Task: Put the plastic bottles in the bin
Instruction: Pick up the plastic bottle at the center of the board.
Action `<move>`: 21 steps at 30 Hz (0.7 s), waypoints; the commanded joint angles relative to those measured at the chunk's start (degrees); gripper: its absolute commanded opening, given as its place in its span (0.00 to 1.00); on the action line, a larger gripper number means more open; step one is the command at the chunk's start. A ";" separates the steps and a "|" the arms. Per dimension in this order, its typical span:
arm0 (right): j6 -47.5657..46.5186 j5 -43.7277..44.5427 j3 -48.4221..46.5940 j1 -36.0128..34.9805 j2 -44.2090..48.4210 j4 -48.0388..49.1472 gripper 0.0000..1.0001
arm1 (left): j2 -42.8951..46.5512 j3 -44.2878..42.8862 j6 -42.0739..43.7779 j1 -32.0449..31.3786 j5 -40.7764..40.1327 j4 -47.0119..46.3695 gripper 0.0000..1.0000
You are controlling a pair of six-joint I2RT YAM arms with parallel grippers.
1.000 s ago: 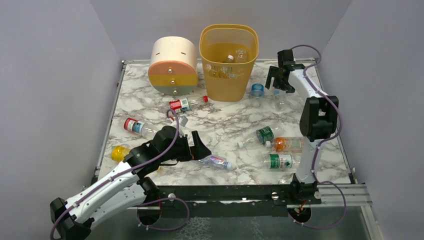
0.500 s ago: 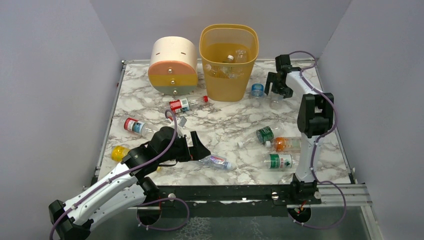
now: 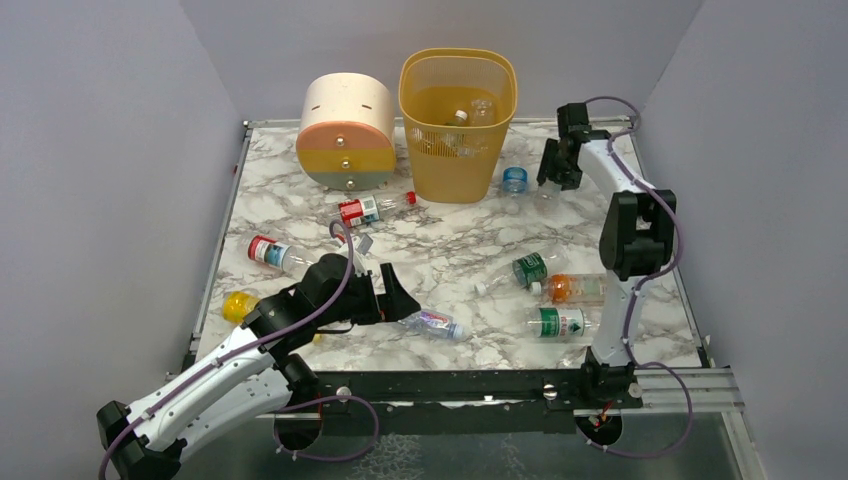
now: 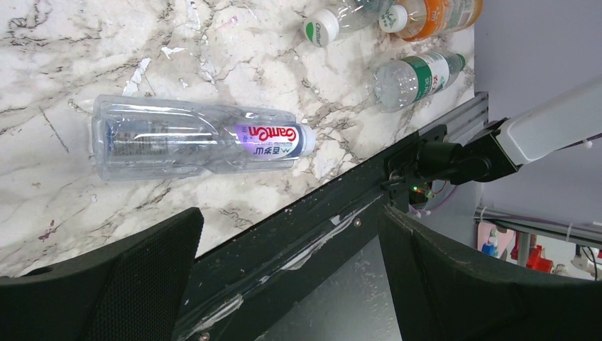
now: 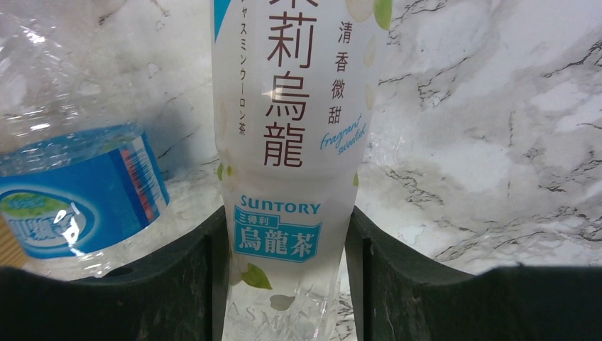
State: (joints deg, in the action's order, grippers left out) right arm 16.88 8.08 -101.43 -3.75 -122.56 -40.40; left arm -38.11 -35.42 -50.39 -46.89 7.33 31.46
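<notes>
Grey walls enclose a white marble surface [image 3: 450, 250], seen from above. At the upper centre of the frame stands the yellow-orange bin [image 3: 455, 165], with a few clear bottles [image 3: 462, 120] already lying inside. Just left of it sits a round drawer unit [image 3: 345, 130] in cream, orange and green.

Two arms reach in from the bottom edge. The right tool [image 3: 552, 175], at the upper right just beside the bin, is clamped on a white-labelled bottle [image 5: 291, 106], one finger against each side; the bottle seems not yet lifted. A blue-labelled bottle [image 3: 514, 180] lies close by.

The left tool [image 3: 400, 295], at the lower centre, has its fingers wide apart and holds nothing. It hangs near a clear purple-labelled bottle [image 4: 199, 142] lying on its side.

Other bottles lie scattered on the surface:
- a red-labelled bottle [image 3: 362, 209] at the centre
- a red-labelled bottle [image 3: 268, 251] and a yellow bottle [image 3: 238, 305] at the left
- two green-labelled bottles [image 3: 530, 268] and an orange bottle [image 3: 570, 288] at the lower right

The task looks early to midway: a few bottles are binned and about nine remain outside.
</notes>
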 commanded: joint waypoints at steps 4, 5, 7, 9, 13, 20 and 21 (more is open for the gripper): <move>1.38 -5.48 -4.85 0.23 12.73 -2.07 0.45 | -0.02 -1.24 -0.15 -0.18 0.84 -0.15 0.99; 1.50 -5.74 -6.81 0.23 13.51 -2.91 0.45 | -0.03 -1.23 -0.15 -0.21 0.84 -0.17 0.99; 2.11 -6.40 -9.78 0.28 15.58 -4.29 0.45 | 0.12 -1.10 -0.23 -0.20 0.91 -0.25 0.99; 2.63 -7.32 -12.82 0.23 17.11 -5.13 0.45 | 0.20 -0.94 -0.32 -0.18 1.04 -0.27 0.99; 4.39 -12.73 -17.78 0.23 19.64 -3.73 0.46 | 0.50 -0.80 -0.32 -0.19 1.10 -0.34 0.99; 13.08 -28.02 -16.86 0.23 22.33 10.96 0.48 | 1.25 -0.70 -0.49 -0.20 1.37 -0.29 0.99; 14.58 -29.81 -16.72 0.25 22.04 12.80 0.48 | 1.46 -0.68 -0.56 -0.20 1.37 -0.32 0.99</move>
State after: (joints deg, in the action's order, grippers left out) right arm 24.75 -10.26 -118.87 -3.73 -100.55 -37.52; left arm -37.95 -35.42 -50.41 -46.89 7.42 31.46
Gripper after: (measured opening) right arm 0.550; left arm 0.990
